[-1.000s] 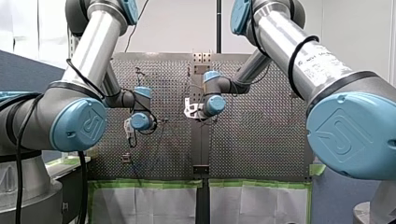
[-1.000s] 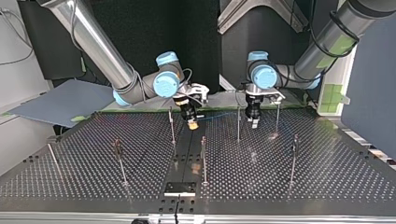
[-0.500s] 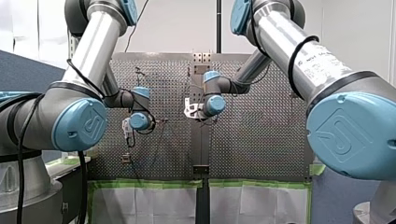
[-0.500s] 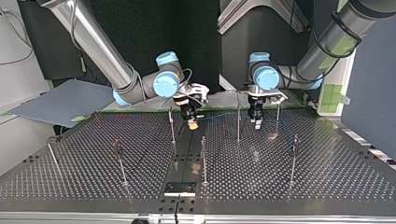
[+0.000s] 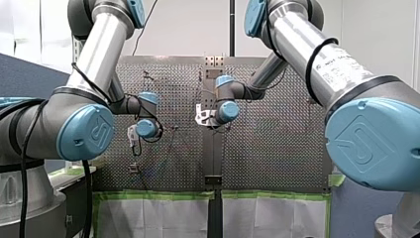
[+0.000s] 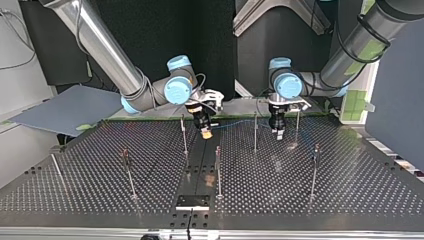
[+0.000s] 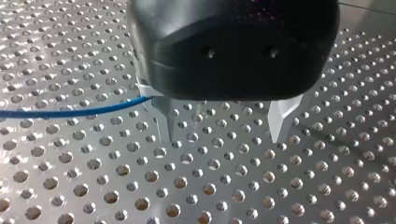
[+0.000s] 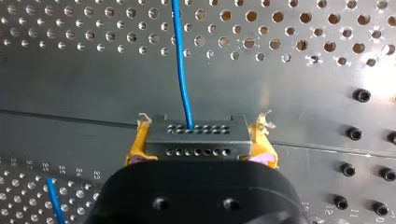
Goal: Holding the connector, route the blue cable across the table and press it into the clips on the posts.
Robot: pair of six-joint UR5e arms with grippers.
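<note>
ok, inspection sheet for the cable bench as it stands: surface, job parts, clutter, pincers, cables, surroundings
Surface: perforated table with a solid strip down its middle.
Job's things: connector with the blue cable leaving it; thin posts stand across the table; cannot tell whether the cable sits in any clip.
Clutter: nothing seen.
Pincers: right pincer shut on the connector, yellow pads; left pincer open, metal fingers, the cable reaching one finger.
Cables: blue cable runs from the connector toward the left pincer; black cables on the arms.
Surroundings: blue-grey panel at the top view's left; green tape along the table's edge in the front view.
</note>
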